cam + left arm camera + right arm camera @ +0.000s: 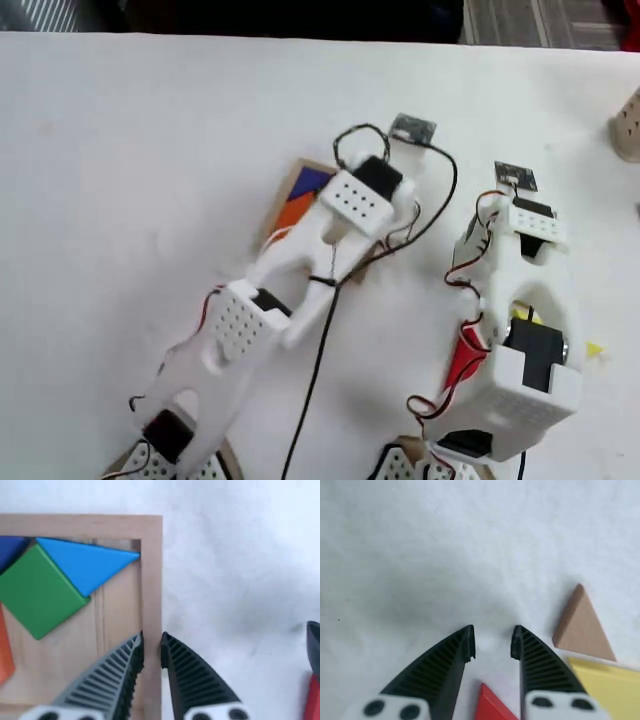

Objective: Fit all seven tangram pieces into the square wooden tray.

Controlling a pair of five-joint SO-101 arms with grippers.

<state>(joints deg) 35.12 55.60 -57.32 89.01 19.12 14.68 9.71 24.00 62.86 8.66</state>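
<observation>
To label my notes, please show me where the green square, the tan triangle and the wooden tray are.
green square (37,592), left wrist view, centre of its face.
tan triangle (582,627), right wrist view, centre of its face.
wooden tray (151,580), left wrist view, bare side rim.

No text, number, label or sign can be read in any view. The 2 small circuit boards (412,128) (515,177) on the arms' wrists show pale specks, too small to tell whether they are print.
</observation>
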